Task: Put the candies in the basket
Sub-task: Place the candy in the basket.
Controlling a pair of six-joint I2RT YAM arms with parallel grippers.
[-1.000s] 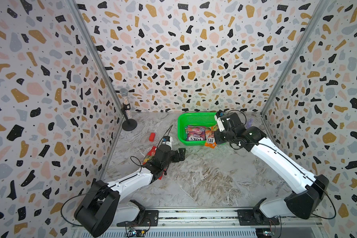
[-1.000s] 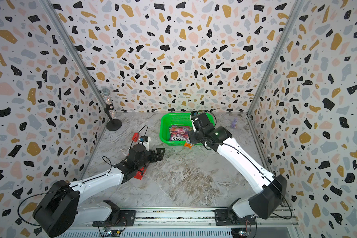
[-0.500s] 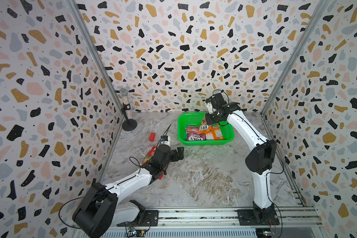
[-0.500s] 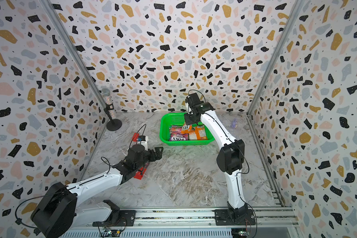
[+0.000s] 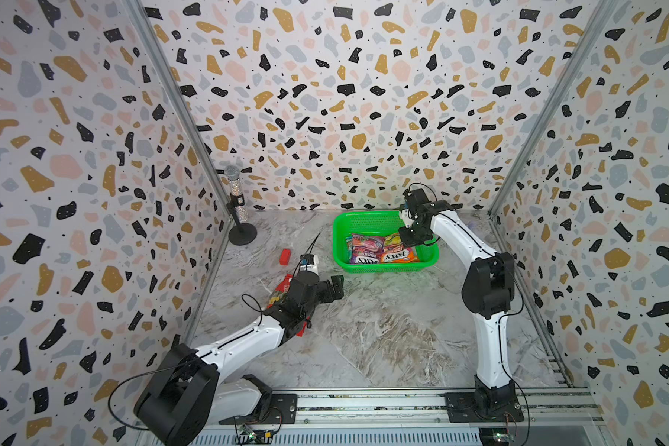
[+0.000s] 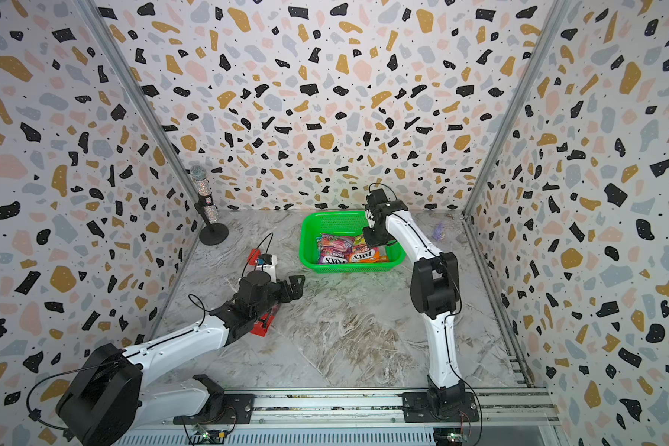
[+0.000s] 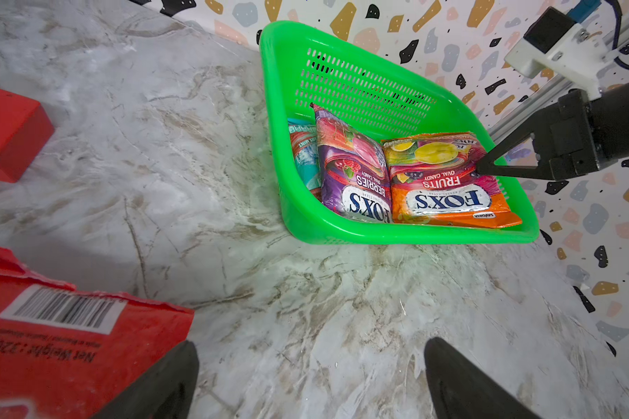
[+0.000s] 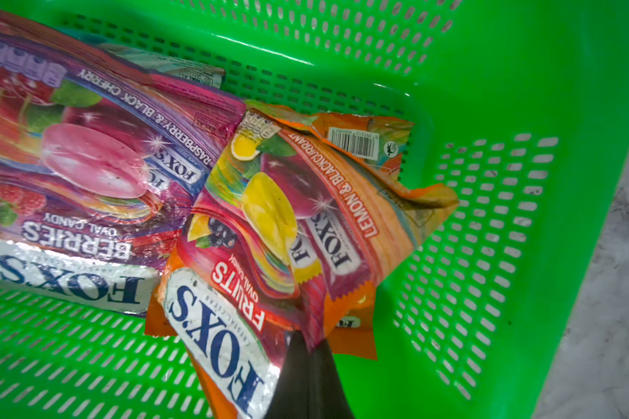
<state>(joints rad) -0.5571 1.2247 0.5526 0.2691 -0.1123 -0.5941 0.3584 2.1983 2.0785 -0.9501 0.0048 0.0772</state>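
In both top views the green basket (image 5: 367, 222) (image 6: 337, 221) sits at the back of the marble table (image 5: 383, 328). The right gripper (image 5: 407, 242) reaches down into its right end, though from up there the jaws are too small to read. The right wrist view settles it: the right gripper (image 8: 305, 344) is pinched tight on the edge of the orange Fruits bag (image 8: 269, 225), which lies in the basket beside the purple Berries bag (image 8: 88, 163). Only that close view shows a barcoded orange panel (image 8: 356, 141) poking out beneath the Fruits bag; it is probably another orange bag, but it could be a fold. The left wrist view adds the teal bag (image 7: 304, 156), wedged between the purple one and the basket wall. It also shows the left gripper (image 7: 311, 348) wide open and holding nothing, low over the table. The red bag (image 7: 59, 337) lies flat outside the basket just beside one of its fingers, and a small red block (image 7: 10, 132) sits farther off. From above, the left arm hides most of that red bag (image 5: 281, 287).
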